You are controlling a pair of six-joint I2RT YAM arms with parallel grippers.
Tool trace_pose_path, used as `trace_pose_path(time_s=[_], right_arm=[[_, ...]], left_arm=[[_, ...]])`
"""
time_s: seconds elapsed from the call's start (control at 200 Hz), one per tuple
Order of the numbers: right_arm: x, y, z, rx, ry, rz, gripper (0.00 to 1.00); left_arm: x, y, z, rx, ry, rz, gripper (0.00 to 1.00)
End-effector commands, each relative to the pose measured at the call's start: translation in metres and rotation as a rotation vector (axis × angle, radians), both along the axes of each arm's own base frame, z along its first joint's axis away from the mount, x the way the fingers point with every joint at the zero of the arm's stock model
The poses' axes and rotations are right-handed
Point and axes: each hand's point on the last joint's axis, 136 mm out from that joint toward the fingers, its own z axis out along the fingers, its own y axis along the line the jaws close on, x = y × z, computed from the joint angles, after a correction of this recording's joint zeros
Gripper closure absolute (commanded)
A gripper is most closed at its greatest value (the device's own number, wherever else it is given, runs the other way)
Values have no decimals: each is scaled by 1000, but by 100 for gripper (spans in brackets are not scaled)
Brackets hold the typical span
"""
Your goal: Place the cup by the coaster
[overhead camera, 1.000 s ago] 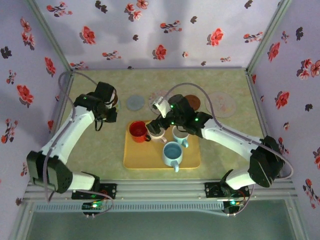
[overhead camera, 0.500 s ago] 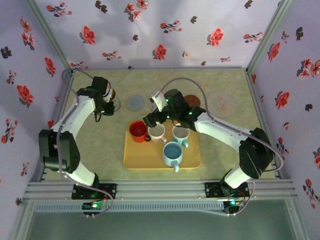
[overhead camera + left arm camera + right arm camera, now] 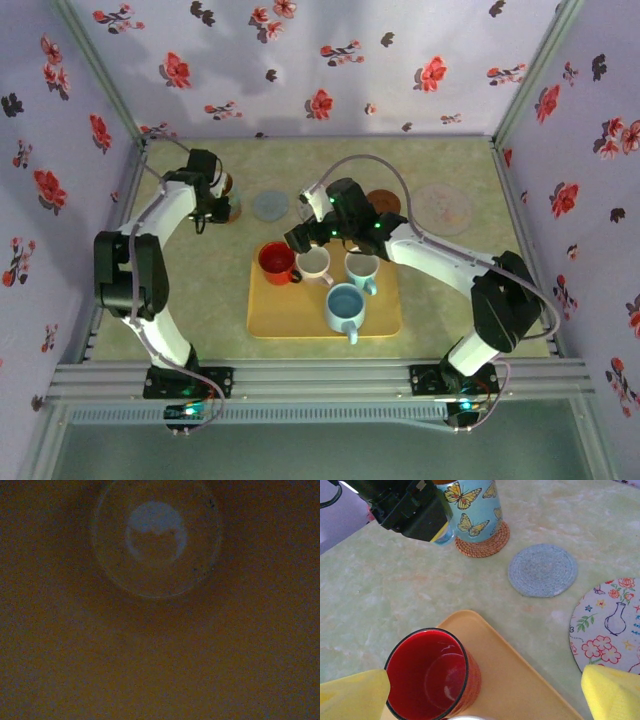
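A blue butterfly cup (image 3: 475,510) stands on a woven brown coaster (image 3: 485,545) at the far left of the table. My left gripper (image 3: 437,527) is shut on the cup's rim by the handle. From above, the left gripper (image 3: 212,188) covers most of the cup (image 3: 229,188). The left wrist view looks down into the cup's dim orange inside (image 3: 156,537). My right gripper (image 3: 482,695) is open, its yellow fingertips (image 3: 355,695) spread above a red cup (image 3: 427,672). In the top view the right gripper (image 3: 300,240) hovers over the tray's far left corner.
The yellow tray (image 3: 290,320) holds the red cup (image 3: 275,261), a white cup (image 3: 314,262) and two blue cups (image 3: 345,305). A grey coaster (image 3: 542,570), a floral coaster (image 3: 610,625), a brown coaster (image 3: 385,203) and a pale coaster (image 3: 441,207) lie behind it.
My left arm has lowered the butterfly cup onto the woven coaster. My right gripper has moved a little farther out, staying open.
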Motion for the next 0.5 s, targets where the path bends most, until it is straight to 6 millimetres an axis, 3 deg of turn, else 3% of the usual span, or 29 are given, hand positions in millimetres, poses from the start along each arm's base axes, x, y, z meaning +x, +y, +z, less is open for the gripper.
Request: trace_pose_path(time_s=[0.0, 0.495], right_arm=[[13, 3, 12, 29, -11, -22, 1], [17, 6, 8, 37, 12, -10, 1]], left_arm=[[35, 8, 27, 36, -142, 10, 100], [43, 22, 11, 75, -121, 35, 100]])
